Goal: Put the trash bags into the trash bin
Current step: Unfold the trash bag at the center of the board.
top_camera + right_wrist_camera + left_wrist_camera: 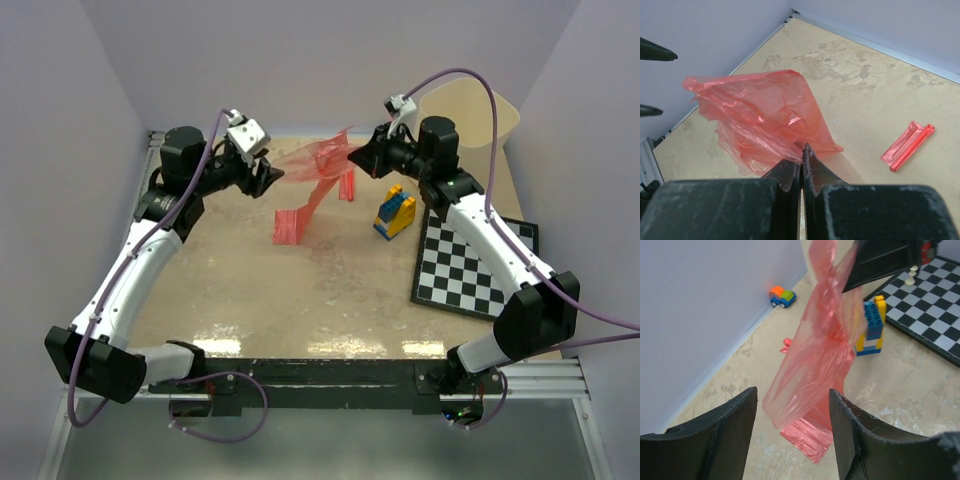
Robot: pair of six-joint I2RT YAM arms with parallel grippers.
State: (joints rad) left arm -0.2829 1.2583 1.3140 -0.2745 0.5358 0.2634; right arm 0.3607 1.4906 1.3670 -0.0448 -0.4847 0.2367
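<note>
The right gripper pinches one corner of the red bag, which hangs mid-air at upper centre of the overhead view, its lower end reaching the counter. The left gripper stands wide, clamping nothing. The bin sits at upper right. On so thin a pinch the bag may slip, and its trailing end may catch the toy blocks or drape outside the rim.

1. You're boxed in by plain lavender walls at the left, top and right of frame.
2. Your tabletop is mottled beige.
3. An aluminium rail runs along the bottom edge.
4. You get glare on the tabletop just above the rail.
</note>
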